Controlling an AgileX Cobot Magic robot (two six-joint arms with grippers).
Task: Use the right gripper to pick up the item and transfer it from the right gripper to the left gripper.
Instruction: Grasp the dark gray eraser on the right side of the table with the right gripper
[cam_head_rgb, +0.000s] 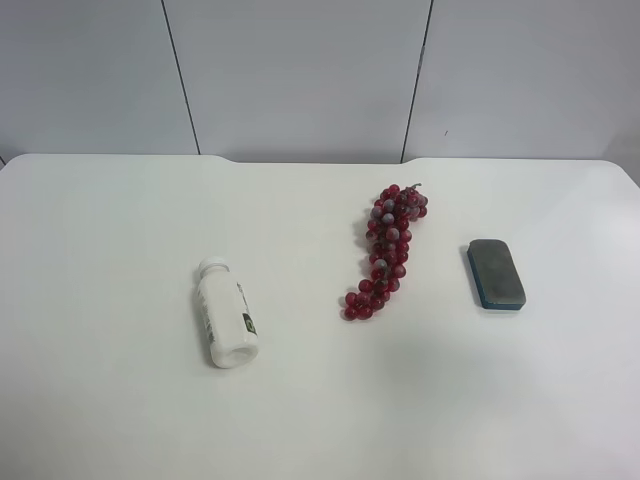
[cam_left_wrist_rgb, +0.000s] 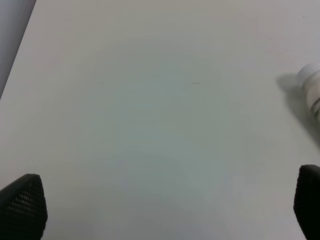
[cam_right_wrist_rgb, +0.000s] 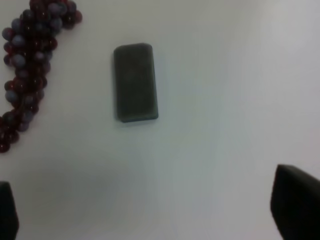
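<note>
The item (cam_head_rgb: 496, 273), a dark grey block with a blue base, lies flat on the white table (cam_head_rgb: 120, 230) toward the exterior high view's right. The right wrist view looks down on the item (cam_right_wrist_rgb: 135, 82). My right gripper (cam_right_wrist_rgb: 150, 215) hovers above the table short of it, open, with only its two black fingertips (cam_right_wrist_rgb: 295, 205) showing at the frame's corners and nothing between them. My left gripper (cam_left_wrist_rgb: 165, 210) is open too, over bare table, its fingertips (cam_left_wrist_rgb: 22, 210) spread wide. Neither arm shows in the exterior high view.
A red grape bunch (cam_head_rgb: 388, 250) lies just beside the item, and the grape bunch (cam_right_wrist_rgb: 30, 60) also shows in the right wrist view. A white bottle (cam_head_rgb: 227, 314) lies on its side further over; the bottle's cap (cam_left_wrist_rgb: 312, 85) edges into the left wrist view. A grey panelled wall (cam_head_rgb: 300, 70) backs the table.
</note>
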